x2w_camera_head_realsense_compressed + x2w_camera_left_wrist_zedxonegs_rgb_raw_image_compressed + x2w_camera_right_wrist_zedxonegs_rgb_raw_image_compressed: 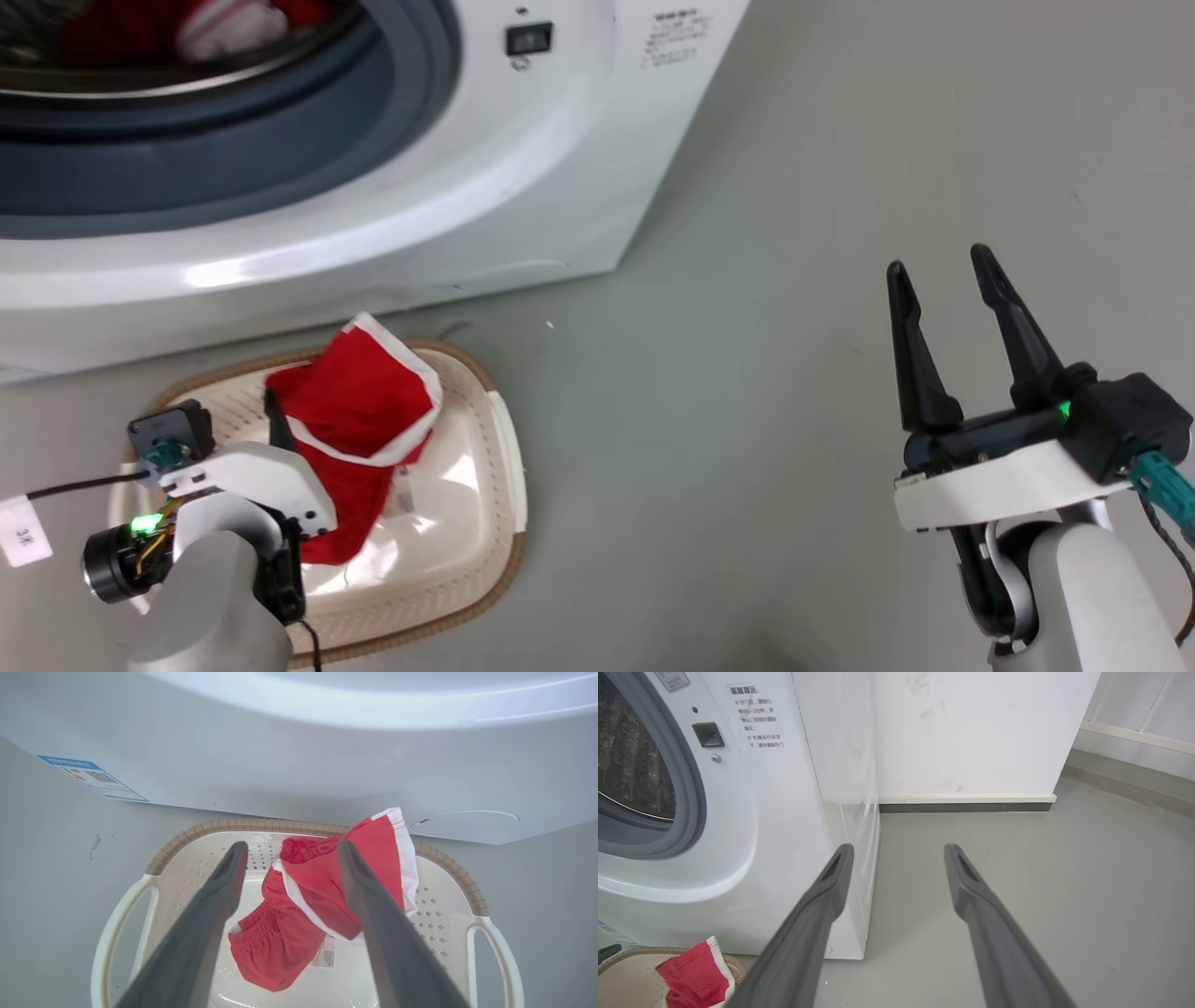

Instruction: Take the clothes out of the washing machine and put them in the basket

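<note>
Left wrist view: left pincer (293, 845) spread wide and gripping nothing, poised over the basket (233, 825). One red garment (303, 882) with white trim lies loose inside. Its upper edge is draped on the far rim, right of centre. The washing machine (299, 756) front runs across the top.

Head view: the basket sits lower left on the floor (747, 373), just in front of the washing machine. More red-and-white clothes (233, 23) are in the drum at the top left edge. Right pincer (938, 261) at lower right, fingers apart, empty, well apart from both.

Right wrist view: porthole (640, 774) at left, garment and basket in the lower left corner.

Judgement: one piece in, the rest to fetch. The fabric looks light and limp and will likely bunch and trail. Pinch a thick fold or the elastic waistband, not a single layer. Lift clear of the grey door gasket (187, 159) to avoid a snag.
</note>
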Robot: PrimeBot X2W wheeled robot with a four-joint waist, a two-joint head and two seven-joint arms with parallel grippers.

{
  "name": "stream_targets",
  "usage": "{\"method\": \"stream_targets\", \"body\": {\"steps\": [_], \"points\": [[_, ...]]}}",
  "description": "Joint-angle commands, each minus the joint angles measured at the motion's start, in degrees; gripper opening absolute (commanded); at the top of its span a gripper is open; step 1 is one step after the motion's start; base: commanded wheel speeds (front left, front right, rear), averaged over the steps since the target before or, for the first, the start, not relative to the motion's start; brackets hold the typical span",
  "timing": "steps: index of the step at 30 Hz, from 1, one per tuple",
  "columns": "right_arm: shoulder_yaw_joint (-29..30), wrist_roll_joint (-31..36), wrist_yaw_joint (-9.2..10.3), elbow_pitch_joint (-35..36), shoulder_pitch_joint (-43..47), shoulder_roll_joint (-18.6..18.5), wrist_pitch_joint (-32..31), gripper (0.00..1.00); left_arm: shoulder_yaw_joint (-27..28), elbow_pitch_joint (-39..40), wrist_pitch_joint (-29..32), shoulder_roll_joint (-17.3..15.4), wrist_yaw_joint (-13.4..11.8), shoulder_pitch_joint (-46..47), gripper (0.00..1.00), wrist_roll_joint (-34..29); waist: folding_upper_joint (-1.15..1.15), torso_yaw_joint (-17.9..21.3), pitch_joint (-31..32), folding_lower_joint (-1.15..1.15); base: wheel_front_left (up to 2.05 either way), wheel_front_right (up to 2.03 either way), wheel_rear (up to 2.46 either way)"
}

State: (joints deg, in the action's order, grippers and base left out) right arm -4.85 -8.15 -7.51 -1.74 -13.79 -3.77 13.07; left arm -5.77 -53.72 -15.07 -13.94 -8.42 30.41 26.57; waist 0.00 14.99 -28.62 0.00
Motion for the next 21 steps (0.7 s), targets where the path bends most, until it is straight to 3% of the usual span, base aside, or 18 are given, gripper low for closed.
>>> {"method": "stream_targets", "body": {"steps": [1,13,21], "points": [[0.13,0.29,0.04,0.43,0.84,0.08,-0.27,1.00,0.28,1.38,-0.13,0.32,-0.23,-1.16,1.00,-0.76,0.00,-2.35,3.11,0.00,0.00,0.00,0.00],[0.88,1.64,0.04,3.85,5.07,0.58,-3.36,1.00,3.31,20.20,-0.14,3.35,0.19,-8.24,1.00,-9.62,0.00,-4.98,9.32,0.00,0.00,0.00,0.00],[0.25,0.50,0.04,4.83,5.78,0.86,-3.50,1.00,4.04,20.01,-0.01,0.60,1.81,-3.33,1.00,-11.43,0.00,-2.19,9.20,0.00,0.00,0.00,0.00]]}}
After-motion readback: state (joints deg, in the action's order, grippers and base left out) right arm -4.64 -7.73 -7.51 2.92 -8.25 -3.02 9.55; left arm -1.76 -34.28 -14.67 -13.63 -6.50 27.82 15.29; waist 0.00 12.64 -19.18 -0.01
